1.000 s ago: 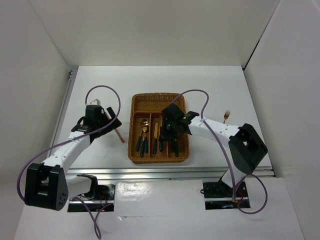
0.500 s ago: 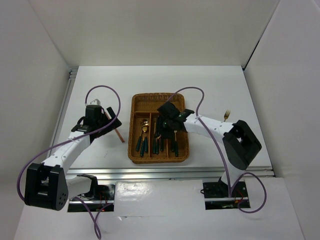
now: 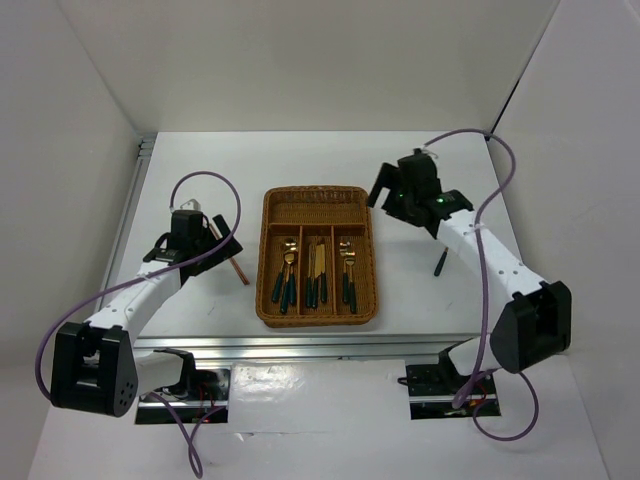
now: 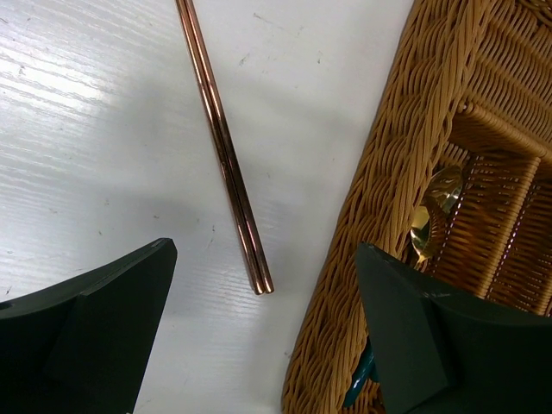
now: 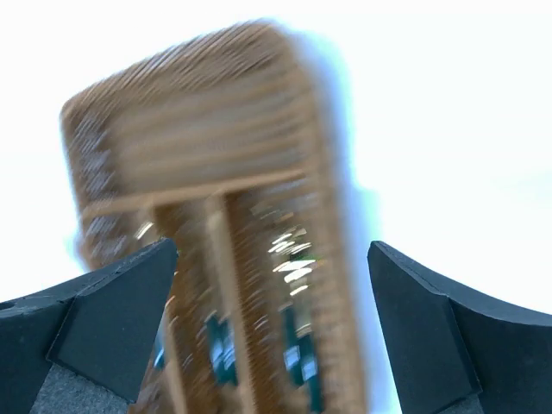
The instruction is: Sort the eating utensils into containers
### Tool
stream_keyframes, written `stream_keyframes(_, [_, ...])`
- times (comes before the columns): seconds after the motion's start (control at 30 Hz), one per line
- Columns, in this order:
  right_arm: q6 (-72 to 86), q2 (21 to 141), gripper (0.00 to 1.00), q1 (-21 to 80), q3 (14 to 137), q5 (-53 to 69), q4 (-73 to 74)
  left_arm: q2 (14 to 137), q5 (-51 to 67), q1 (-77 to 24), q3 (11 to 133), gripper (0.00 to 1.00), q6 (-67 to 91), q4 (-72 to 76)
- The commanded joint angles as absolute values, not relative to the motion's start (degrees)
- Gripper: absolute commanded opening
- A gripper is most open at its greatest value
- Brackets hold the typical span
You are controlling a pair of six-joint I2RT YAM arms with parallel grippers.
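Left claw [image 4: 263, 259] spread, empty, over chopsticks [image 4: 226, 147] on bench [image 4: 103, 103] beside tray [image 4: 405, 129]. Right claw [image 5: 269, 250] spread, empty. Advise: straddle both sticks squarely, pinch together, lift level clear of tray wall.

White arm links [image 3: 140, 292], black joints [image 3: 92, 365] (boxy bases), purple cables [image 3: 205, 175]

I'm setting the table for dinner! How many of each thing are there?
Spoons: 3
Knives: 3
Forks: 3
Chopsticks: 2
Total: 11
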State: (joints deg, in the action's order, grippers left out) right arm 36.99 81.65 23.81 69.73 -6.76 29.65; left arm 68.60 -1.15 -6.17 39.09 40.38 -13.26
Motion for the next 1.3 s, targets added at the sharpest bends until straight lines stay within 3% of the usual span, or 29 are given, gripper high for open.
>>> stream_keyframes(0.0, [34.10,79.37,1.00,18.82,67.24,-12.20,32.26,68.99,-0.53,-5.89,40.34,1.00,38.94,-11.95])
stream_keyframes(0.17, [33.93,81.65,1.00,8.03,63.47,-14.15,36.73,69.52,-0.53,-5.89,40.34,1.00,38.94,-11.43])
stream_keyframes(0.4, [31.82,81.83,1.00,-2.62,53.45,-6.06,32.35,69.52,-0.53,-5.89,40.34,1.00,38.94,-11.43])
stream_keyframes(0.8, [31.20,88.41,0.90,-2.64,50.45,-6.42,30.59,70.05,0.00,-5.89,40.34,1.00,38.94,-10.90])
stream_keyframes(1.27, [31.20,89.56,0.69,-3.16,46.93,-8.70,25.93,70.58,0.00,-5.89,40.34,1.00,38.41,-10.90])
